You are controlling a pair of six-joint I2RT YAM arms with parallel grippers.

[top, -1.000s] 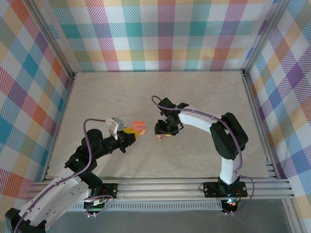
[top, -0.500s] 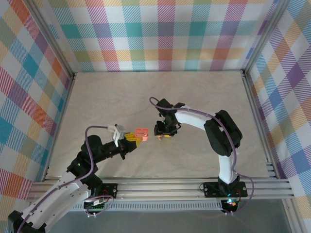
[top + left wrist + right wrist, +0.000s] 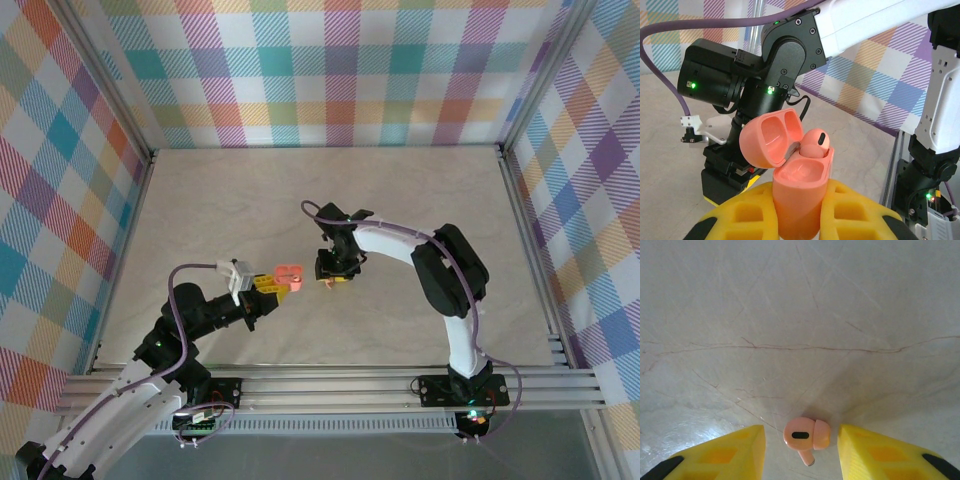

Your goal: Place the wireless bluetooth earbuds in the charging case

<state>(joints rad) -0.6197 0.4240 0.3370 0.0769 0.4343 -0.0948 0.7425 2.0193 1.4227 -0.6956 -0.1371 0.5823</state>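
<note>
Left hand: yellow ribbed pads clenched on the base of one salmon-pink, glossy, rounded charging case. The case is upright, its lid hinged back to the hand's left. One pink seated earbud occupies the right well. Right hand: released, its fingers straddle a second, loose earbud lying on the bench with a gap on each side. Beyond the fingertips, pale veined stone-look surface runs unobstructed to the plaid walls.

White arms carry black joints and purple cables; left hand and right hand wear yellow pads.
</note>
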